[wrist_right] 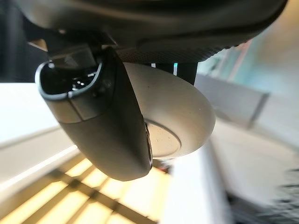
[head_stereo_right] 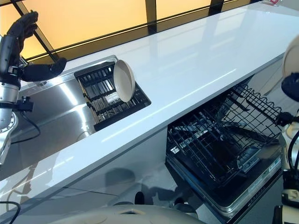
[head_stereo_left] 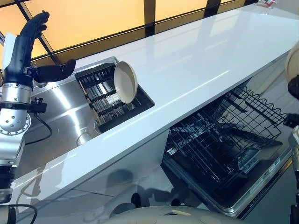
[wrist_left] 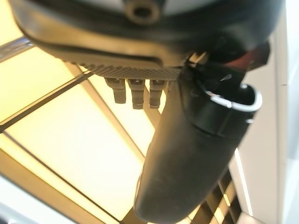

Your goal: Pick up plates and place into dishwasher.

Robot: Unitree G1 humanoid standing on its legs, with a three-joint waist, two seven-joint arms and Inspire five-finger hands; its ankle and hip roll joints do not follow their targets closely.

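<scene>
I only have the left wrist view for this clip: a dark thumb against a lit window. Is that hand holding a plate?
Observer: No. The left hand is open and empty, raised above the sink.
Operator: So where are the plates?
Observer: One plate stands on edge in the black rack set in the sink.
Operator: And the other hand?
Observer: The right hand grips a second plate, with its thumb across the plate's face, beside the open dishwasher.
</scene>
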